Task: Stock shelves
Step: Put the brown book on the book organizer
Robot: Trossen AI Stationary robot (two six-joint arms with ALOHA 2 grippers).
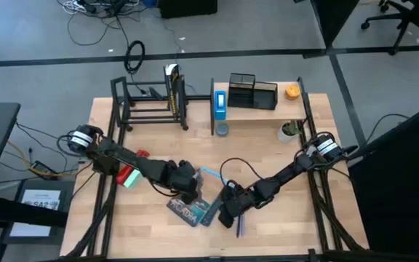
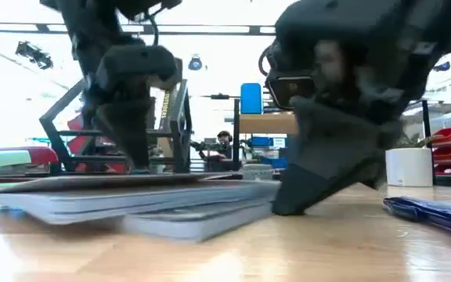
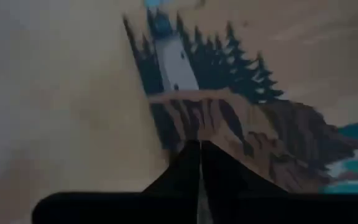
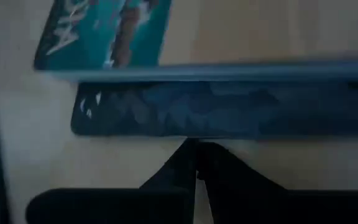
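Observation:
A few thin books (image 1: 193, 210) lie in a loose stack near the table's front middle. The top one has a lighthouse cover (image 3: 185, 81). A dark book (image 4: 229, 109) lies beside it. My left gripper (image 3: 199, 146) is shut, with its tips down on the lighthouse cover. My right gripper (image 4: 196, 144) is shut and slants down to the table at the dark book's edge. The black tube rack (image 1: 151, 102) stands at the far left. The wood-board shelf (image 1: 268, 110) stands at the far right, with a blue book (image 1: 220, 102) upright at its left end. My left gripper rests its shut fingertips (image 2: 137, 160) on the top book's cover (image 3: 194, 127), coming from above and slanting from the table's left. The book lies flat on the stack. My right gripper's shut fingertips (image 2: 284, 205) meet the dark book's long edge (image 4: 194, 137) at table height, slanting down from the table's right. The book lies flat on the table.
A blue pen (image 1: 240, 224) lies right of the books. A red and green object (image 1: 129, 175) lies under my left arm. On the wood shelf are a black mesh organizer (image 1: 253, 91) and an orange thing (image 1: 292, 92). In front of it are a grey disc (image 1: 222, 129) and a white pot (image 1: 288, 131).

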